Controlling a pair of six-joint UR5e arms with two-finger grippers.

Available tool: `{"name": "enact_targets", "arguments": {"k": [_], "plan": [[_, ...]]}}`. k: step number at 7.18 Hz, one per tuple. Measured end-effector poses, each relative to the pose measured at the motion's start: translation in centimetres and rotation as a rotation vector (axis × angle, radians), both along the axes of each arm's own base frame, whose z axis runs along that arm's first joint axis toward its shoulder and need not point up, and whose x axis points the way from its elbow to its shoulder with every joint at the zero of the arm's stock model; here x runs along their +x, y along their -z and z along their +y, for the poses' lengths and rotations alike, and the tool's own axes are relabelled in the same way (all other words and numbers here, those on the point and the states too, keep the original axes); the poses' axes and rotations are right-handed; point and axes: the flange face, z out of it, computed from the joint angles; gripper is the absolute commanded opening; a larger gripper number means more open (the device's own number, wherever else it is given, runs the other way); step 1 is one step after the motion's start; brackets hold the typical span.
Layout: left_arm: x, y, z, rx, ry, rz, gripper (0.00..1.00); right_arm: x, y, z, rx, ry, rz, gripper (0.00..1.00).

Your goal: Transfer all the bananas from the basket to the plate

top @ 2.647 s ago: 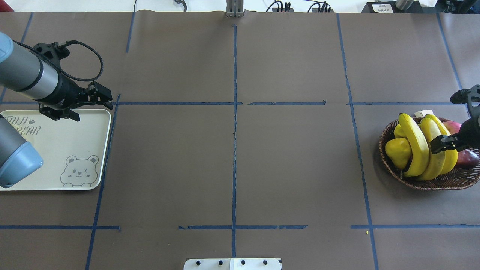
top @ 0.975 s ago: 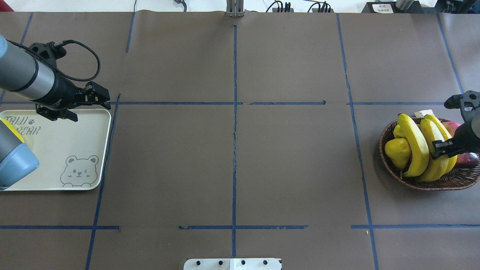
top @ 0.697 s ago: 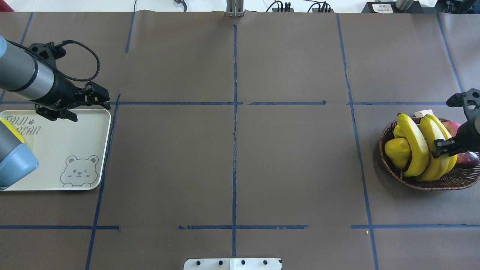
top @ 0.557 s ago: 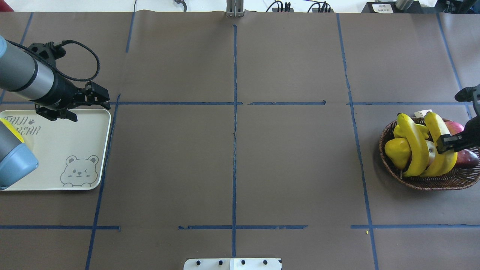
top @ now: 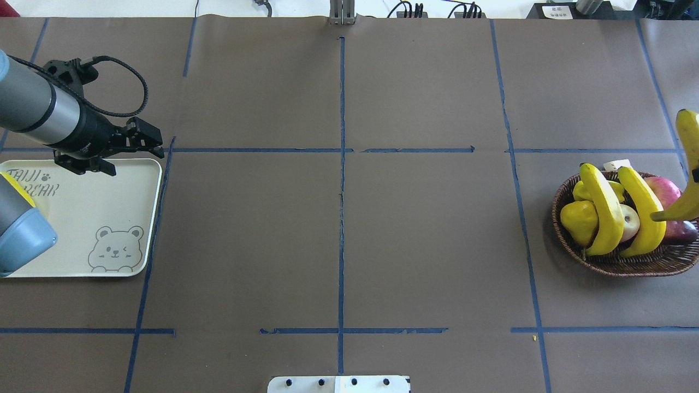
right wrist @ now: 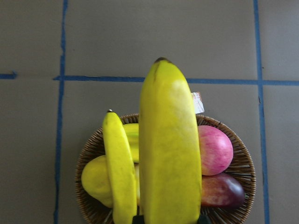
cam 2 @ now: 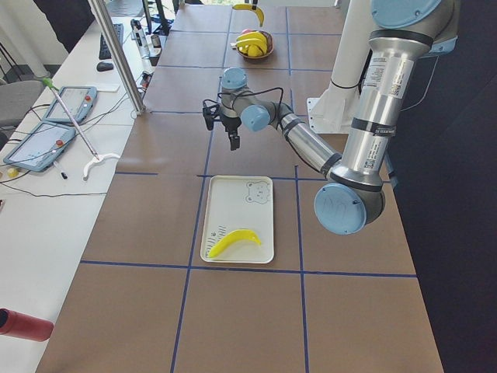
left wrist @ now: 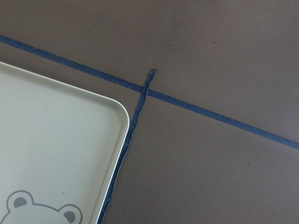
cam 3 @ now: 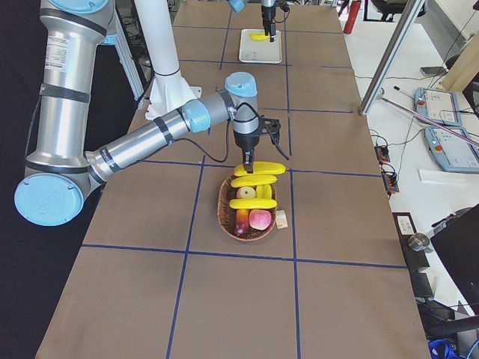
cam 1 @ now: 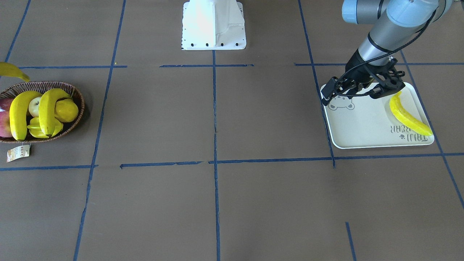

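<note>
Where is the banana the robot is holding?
In the overhead view the held banana hangs at the far right edge, lifted above the basket in the right gripper.

Smooth, faintly glossy bananas (right wrist: 170, 149); rough woven wicker basket (top: 617, 267); smooth matt cream plate (top: 82, 224); matt brown paper table cover (top: 426, 245).

pink apple (right wrist: 215, 150) beside dark-red fruit (right wrist: 222, 190) | paper tag (cam 1: 18, 153) on table (cam 1: 253, 203) | blue tape grid (cam 1: 214, 108)
</note>
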Motion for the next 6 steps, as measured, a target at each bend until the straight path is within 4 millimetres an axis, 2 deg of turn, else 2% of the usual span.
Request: {"name": "enact_targets", "arguments": {"k": [1, 2, 3, 4, 5, 6], "plan": [[0.3, 1.5, -0.2, 0.021, -0.004, 0.021, 1.0, -0.9, 3.4, -1.3, 0.024, 0.024, -0.079, 0.01], [0.7, 3.8, -0.5, 0.062, -0.008, 0.056, 1.0, -2.8, 6.7, -2.7, 0.026, 0.043, -0.156, 0.01], [1.3, 6.1, -0.5, 0.123, -0.014, 0.111, 1.0, -5.9, 10.4, -3.6, 0.014, 0.05, -0.217, 0.01], [2.0, 7.9, -0.2, 0.189, -0.014, 0.193, 1.0, -9.9, 14.7, -3.6, 0.001, 0.058, -0.267, 0.01], [2.8, 9.1, -0.1, 0.227, 0.011, 0.305, 1.0, -14.8, 18.9, -2.6, -0.003, 0.067, -0.298, 0.01], [4.0, 10.0, 0.2, 0.225, 0.031, 0.424, 1.0, -19.0, 22.2, -0.9, 0.009, 0.083, -0.318, 0.01]]}}
